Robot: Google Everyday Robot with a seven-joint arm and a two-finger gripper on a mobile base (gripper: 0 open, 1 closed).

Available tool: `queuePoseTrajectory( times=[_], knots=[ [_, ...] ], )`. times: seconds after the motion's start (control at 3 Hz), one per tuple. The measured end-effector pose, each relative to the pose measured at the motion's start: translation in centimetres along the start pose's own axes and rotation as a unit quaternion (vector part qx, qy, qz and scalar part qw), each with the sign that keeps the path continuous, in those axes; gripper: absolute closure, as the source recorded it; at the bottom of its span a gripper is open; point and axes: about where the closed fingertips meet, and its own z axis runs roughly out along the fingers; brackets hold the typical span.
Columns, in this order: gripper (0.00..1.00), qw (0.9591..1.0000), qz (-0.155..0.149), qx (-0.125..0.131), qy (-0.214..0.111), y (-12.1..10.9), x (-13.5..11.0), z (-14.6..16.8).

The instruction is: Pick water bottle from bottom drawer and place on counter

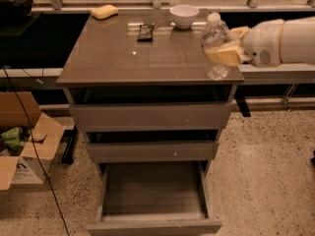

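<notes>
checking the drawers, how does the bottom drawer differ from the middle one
The bottom drawer is pulled far out, the middle drawer barely. The bottom drawer's floor shows; the middle drawer's is hidden. Both have plain grey-brown fronts. The gripper holds the water bottle at the counter's right edge.
</notes>
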Motion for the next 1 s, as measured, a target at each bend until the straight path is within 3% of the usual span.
queuePoseTrajectory(
  times=[0.67, 1.0],
  knots=[
    [1.0, 0.9964, -0.074, -0.003, 0.041, -5.1, -2.6, 4.7],
    [1.0, 0.9949, -0.086, -0.011, 0.051, -7.2, -3.1, 8.5]
  ],
)
